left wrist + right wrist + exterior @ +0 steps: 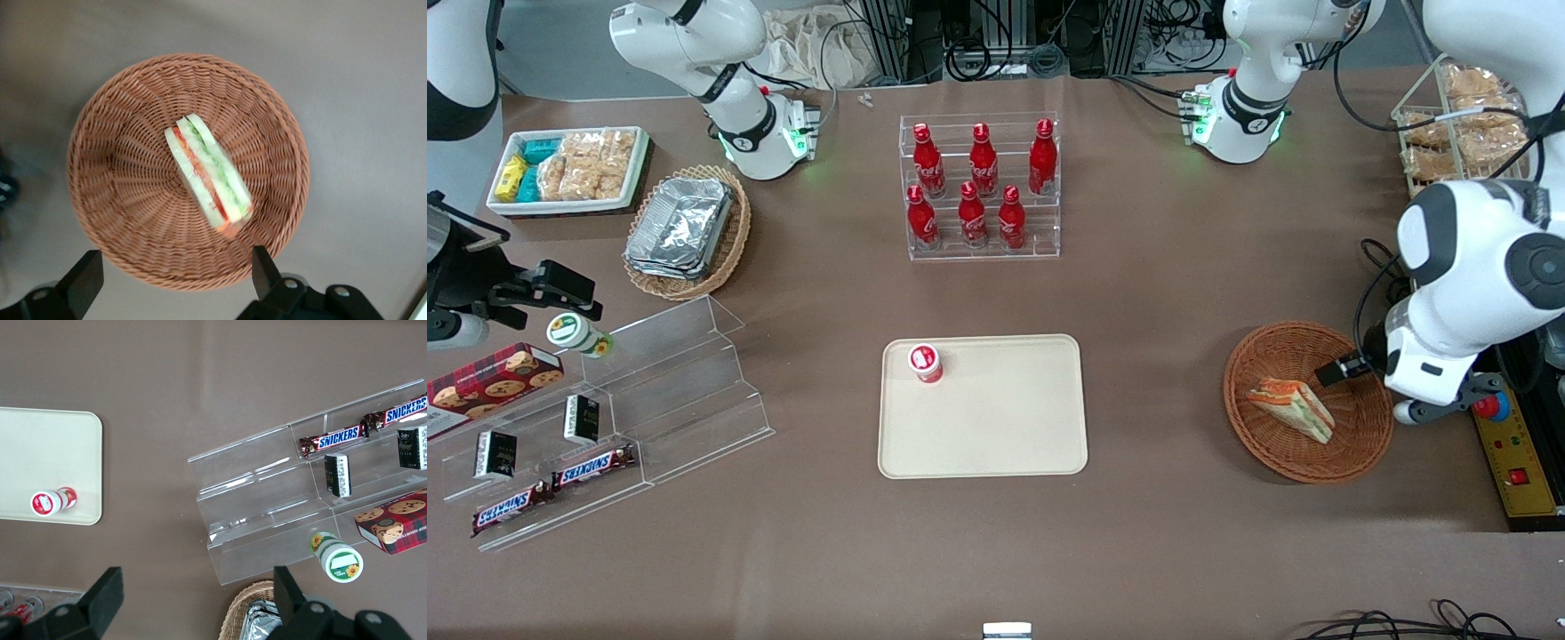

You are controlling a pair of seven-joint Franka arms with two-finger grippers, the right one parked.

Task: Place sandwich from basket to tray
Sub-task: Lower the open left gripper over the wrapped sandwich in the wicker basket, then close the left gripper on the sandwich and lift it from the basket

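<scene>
Toward the working arm's end of the brown table (1138,311), the round reddish-brown wicker basket (1272,444) holds the wrapped triangular sandwich (1294,407). Above it hangs the left gripper (173,277), fingers spread wide, empty. Mid-table lies the cream rectangular tray (996,427), a small red-and-white pot (926,363) near one corner.

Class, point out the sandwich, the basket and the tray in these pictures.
sandwich (209,175), left wrist view, on its filling edge.
basket (1254,427), front view, on bare woven wall.
tray (1005,418), front view, on bare floor.
gripper (175,280), left wrist view, above the basket, jaws open.
</scene>
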